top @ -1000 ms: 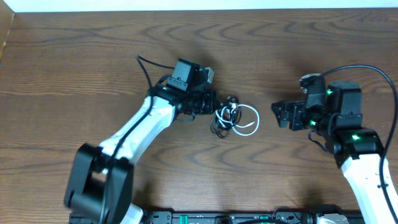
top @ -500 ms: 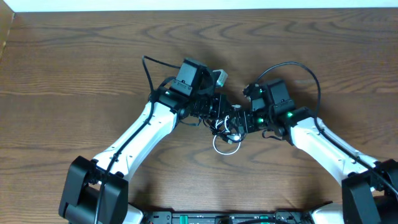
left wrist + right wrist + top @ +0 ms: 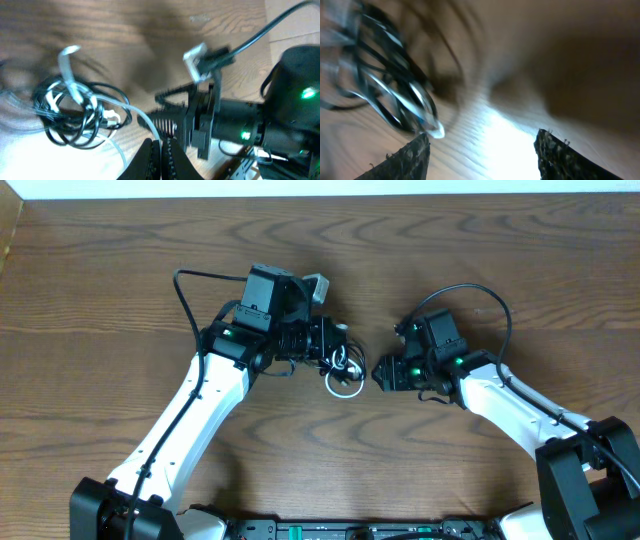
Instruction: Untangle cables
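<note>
The cables (image 3: 345, 372) hang from my left gripper as a small tangle of black loops with one white cord above the middle of the table. My left gripper (image 3: 338, 352) sits at the tangle's upper left edge. In the left wrist view its jaws (image 3: 159, 150) are closed, and the white cable (image 3: 147, 125) runs from the tangle (image 3: 75, 115) into their tips. My right gripper (image 3: 380, 372) is open just right of the tangle and holds nothing. In the right wrist view its fingers (image 3: 482, 137) are wide apart and the blurred cables (image 3: 395, 95) lie to the upper left.
The table is dark wood (image 3: 500, 260). Thick black robot wires arc above each arm (image 3: 185, 290) (image 3: 490, 300). The right arm's wrist (image 3: 240, 130) fills the right half of the left wrist view, close to the left jaws.
The right arm swung in from the far right to the tangle. The left arm rose, and the tangle moved up with it.
</note>
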`<state>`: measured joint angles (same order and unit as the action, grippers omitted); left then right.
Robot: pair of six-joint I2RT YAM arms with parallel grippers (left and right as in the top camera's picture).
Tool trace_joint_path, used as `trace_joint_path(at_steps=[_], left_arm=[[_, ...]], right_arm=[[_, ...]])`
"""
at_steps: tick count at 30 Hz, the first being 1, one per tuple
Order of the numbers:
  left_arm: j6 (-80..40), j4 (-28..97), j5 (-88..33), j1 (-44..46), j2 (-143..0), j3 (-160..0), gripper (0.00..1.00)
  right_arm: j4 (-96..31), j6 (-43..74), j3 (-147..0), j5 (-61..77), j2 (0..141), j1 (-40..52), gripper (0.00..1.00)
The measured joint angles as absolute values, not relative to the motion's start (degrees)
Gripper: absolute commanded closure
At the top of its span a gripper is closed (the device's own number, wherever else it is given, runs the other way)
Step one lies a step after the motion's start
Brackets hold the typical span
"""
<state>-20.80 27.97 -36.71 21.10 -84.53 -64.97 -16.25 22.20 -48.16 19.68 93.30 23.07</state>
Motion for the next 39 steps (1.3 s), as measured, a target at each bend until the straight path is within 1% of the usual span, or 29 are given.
trace_joint_path(at_steps=[4,6,9,12,15,19,21,22,24,28,31,34,35,36,39], left_arm=[[-20.82,30.35,-36.73,21.17,-84.53,-64.97,0.92],[-20.82,30.46,-36.73,21.21,-84.53,-64.97,0.92],[-20.82,30.55,-36.73,21.21,-84.53,-64.97,0.92],[-20.82,30.59,-36.73,21.21,-84.53,-64.97,0.92],[-20.82,30.7,-36.73,21.21,-84.53,-64.97,0.92],[-20.82,31.27,-36.73,21.21,-84.53,-64.97,0.92],[-20.82,31.46,-36.73,21.21,-84.53,-64.97,0.92],[-20.8,31.57,-36.69,21.21,-84.53,-64.97,0.92],[-20.75,33.43,-34.83,21.21,-84.53,-64.97,0.92],[-20.75,38.13,-24.84,21.21,-84.53,-64.97,0.92],[-20.56,39.7,-20.62,19.81,-84.53,-64.97,0.92],[-20.27,40.12,-18.7,13.04,-84.29,-64.97,0.92],[-20.1,40.12,-18.0,8.99,-83.74,-64.97,0.92],[-20.03,40.1,-17.72,7.11,-83.4,-64.97,0.92],[-19.77,40.14,-17.85,0.62,-82.7,-64.97,0.92]], right_arm=[[-6.5,23.03,-48.49,23.88,93.25,23.07,0.35],[-7.81,23.07,-48.56,24.69,93.27,23.35,0.35],[-9.91,23.4,-48.53,25.04,93.27,25.82,0.38],[-10.07,24.53,-48.53,24.29,93.27,29.98,0.5],[-10.94,27.62,-48.53,17.93,93.27,34.28,0.57],[-11.31,32.49,-48.53,10.9,93.65,35.2,0.66],[-11.03,35.77,-48.56,8.84,95.72,35.33,0.78],[-10.94,37.08,-48.56,8.36,96.79,35.35,0.87],[-10.83,38.48,-48.53,7.64,98.1,35.33,0.99],[-10.59,37.69,-48.56,7.18,98.17,34.5,0.99],[-14.66,35.11,-48.62,6.94,98.17,28.27,0.99],[-19.16,31.09,-48.69,4.27,97.41,20.18,0.99],[-20.47,29.56,-48.69,2.68,96.29,16.67,0.99],[-21.04,28.77,-48.69,2.28,95.48,15.18,0.99],[-22.83,25.17,-48.69,0.25,87.61,9.1,0.99]])
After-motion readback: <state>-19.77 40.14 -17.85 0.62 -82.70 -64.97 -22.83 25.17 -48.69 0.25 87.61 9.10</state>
